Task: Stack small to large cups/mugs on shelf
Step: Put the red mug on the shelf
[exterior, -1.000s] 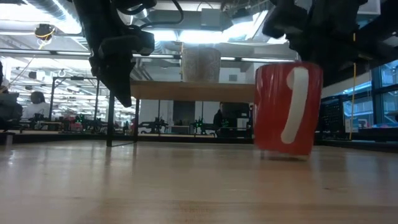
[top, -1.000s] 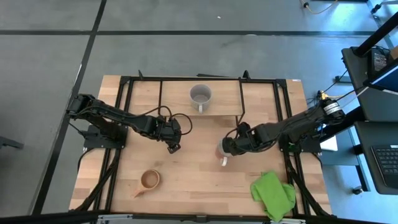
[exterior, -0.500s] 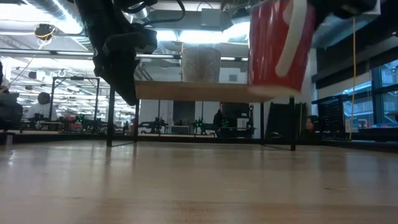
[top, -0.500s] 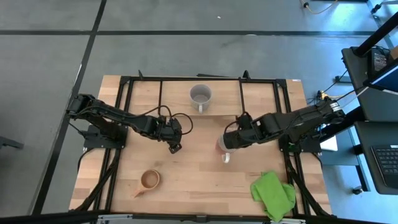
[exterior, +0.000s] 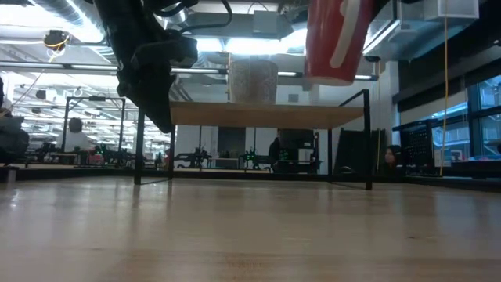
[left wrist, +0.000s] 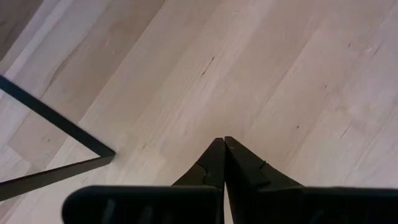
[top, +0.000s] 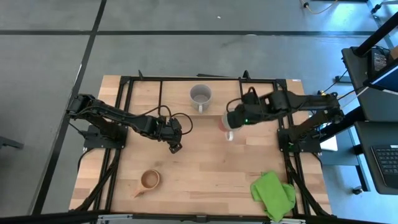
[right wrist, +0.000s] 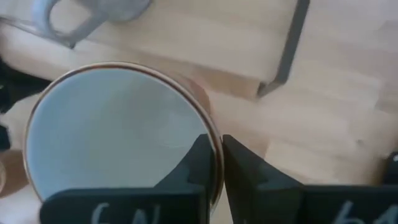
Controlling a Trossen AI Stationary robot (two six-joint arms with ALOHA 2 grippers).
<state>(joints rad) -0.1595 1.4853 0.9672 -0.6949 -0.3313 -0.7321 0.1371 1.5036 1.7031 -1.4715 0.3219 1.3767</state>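
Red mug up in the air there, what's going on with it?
The right gripper is pinching the red mug by its rim, holding it above shelf height. The grey mug already stands on the shelf. The small wooden cup sits on the table, and the left gripper hangs shut, empty.

handwritten markings on the right gripper's fingers

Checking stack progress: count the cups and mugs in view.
3. The grey mug stands on the shelf; the red mug hangs in the right hand above the shelf; the wooden cup sits on the table.
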